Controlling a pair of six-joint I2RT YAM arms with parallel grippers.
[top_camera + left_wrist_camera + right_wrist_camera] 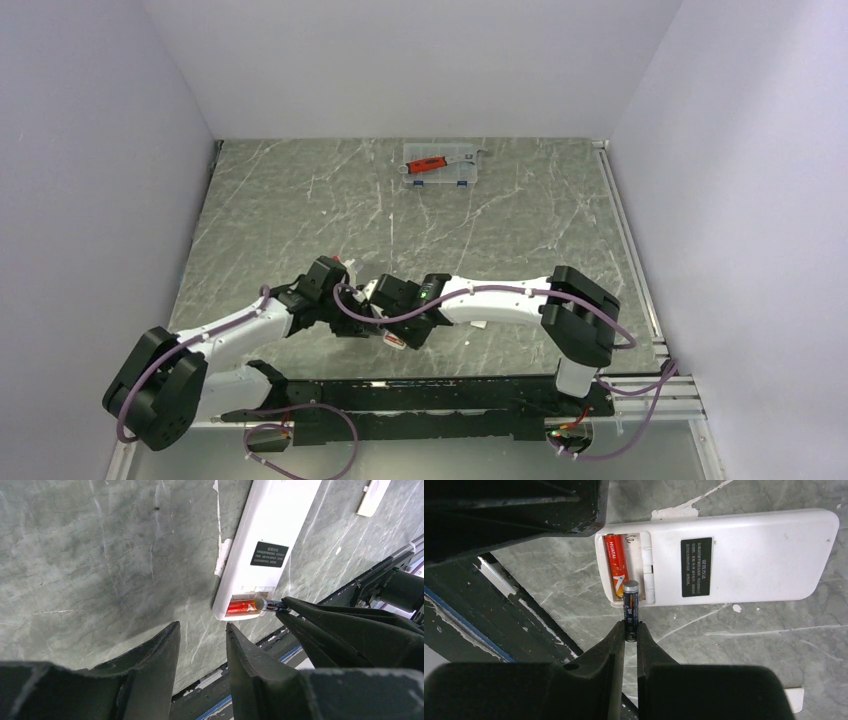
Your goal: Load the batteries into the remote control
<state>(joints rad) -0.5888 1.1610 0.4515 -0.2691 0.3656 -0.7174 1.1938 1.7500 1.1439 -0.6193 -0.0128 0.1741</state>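
Near the front edge of the grey stone-look counter [300, 200], the two black claws meet over a white bar-shaped plastic remote control [734, 560]. The remote control lies flat with its plain back facing up. A black label [696, 567] sits on that back. At one end, its little battery hole is uncovered.

One thin red-orange battery [616, 565] lies inside the hole, on the side closest to the end of the remote control. The slot next to it shows its white floor.

The right claw [630, 630] is squeezed tight on a thin dark battery [630, 602] with a silver tip. It pinches this battery by its back end. The silver tip pokes over the edge of the remote control, right at the rim of the hole and beside the red-orange battery. I cannot tell if the tip touches the plastic.

The left claw [202, 627] is partly open, with a gap between its two fingers. It holds nothing. It hangs over the counter, just beside the battery end of the remote control.

A small white square plastic piece [372, 497] lies on the counter, off to the side of the remote control's other end and not touching it. Far away at the back of the counter sits a clear plastic case [455, 178] with a red-handled silver tool [428, 163].
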